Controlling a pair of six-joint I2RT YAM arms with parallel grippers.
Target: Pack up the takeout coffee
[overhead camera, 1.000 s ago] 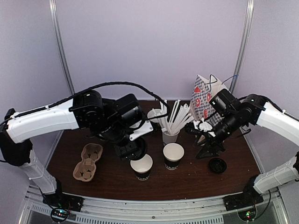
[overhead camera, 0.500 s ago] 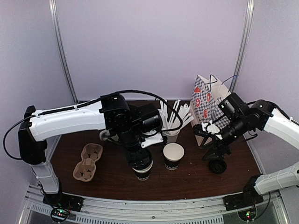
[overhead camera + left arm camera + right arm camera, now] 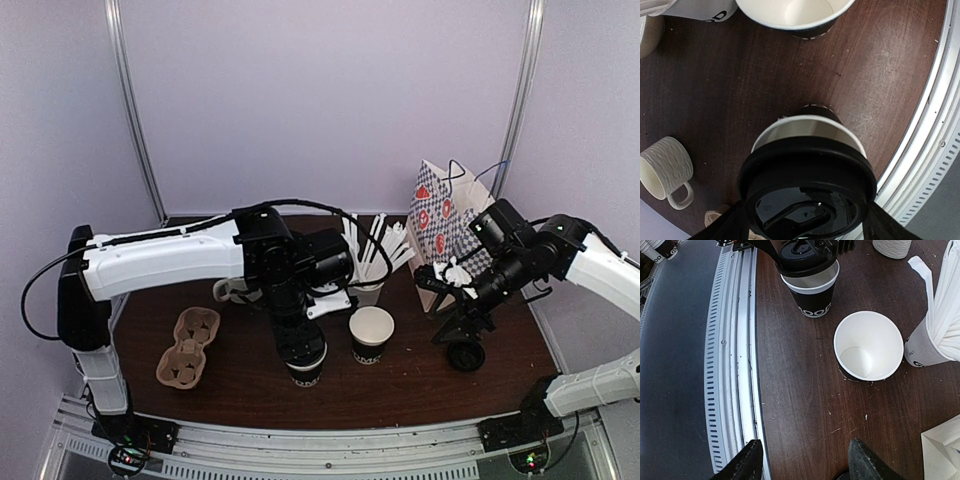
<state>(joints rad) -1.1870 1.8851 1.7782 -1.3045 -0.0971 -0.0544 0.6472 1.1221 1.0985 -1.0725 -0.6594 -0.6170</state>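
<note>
Left tool (image 3: 805, 225): pinches the lid (image 3: 807, 175) by its edges, just above the cup (image 3: 807, 127) at the near edge of the desk (image 3: 805, 390)
Right tool (image 3: 806, 462): spread with nothing between its fingers, well above the second lid (image 3: 466, 355) at the right of the desk
Cups: both upright and close together; the open cup (image 3: 868, 345) has no lid; neither is in the carrier (image 3: 188, 345) or the bag (image 3: 440, 215)
Risk, lid: it sits off-centre with the cup's right rim showing, so a push down now could buckle the paper rim or tip the light cup
Risk, grip: smooth plastic held only at its edge could pop out sideways
Risk, crowding: the stirrers (image 3: 947, 300) and mug (image 3: 665, 167) stand near, and a wide swing could knock them
Materials: thin black paper cups, white inside, tapered; glossy round plastic lids with a raised rim; ribbed cream mug; moulded pulp carrier; dark wood-grain desk
</note>
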